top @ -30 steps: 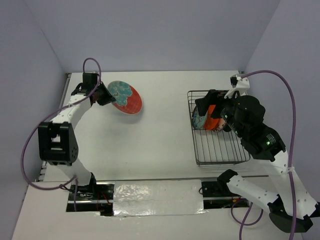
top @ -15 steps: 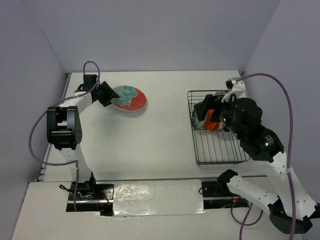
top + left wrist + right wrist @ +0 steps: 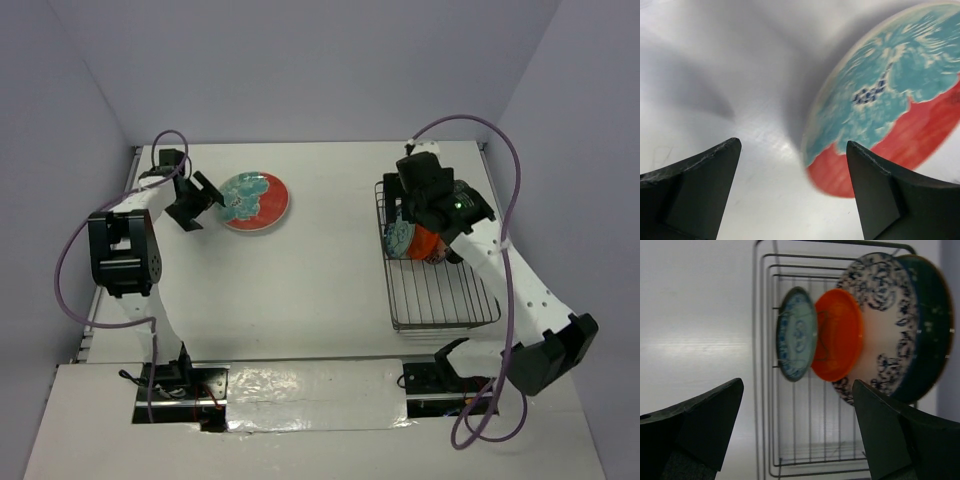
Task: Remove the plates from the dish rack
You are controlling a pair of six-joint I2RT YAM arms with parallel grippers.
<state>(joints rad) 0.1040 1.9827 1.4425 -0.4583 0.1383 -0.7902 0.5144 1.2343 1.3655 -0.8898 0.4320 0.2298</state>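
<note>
Released by the spread-fingered left gripper (image 3: 792, 144), the round red-and-teal ceramic plate (image 3: 255, 202) lies flat far left; the right gripper (image 3: 797, 384), fingers apart, faces stiff, slick, breakable plates (image 3: 840, 335) upright in the silver wire dish rack (image 3: 440, 300), rims likely the best hold.

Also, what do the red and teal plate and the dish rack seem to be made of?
The red and teal plate: probably glazed ceramic, judging by its painted-looking colours and cream edge. The dish rack: thin silver-grey wire, most likely metal, with a plain finish.
</note>
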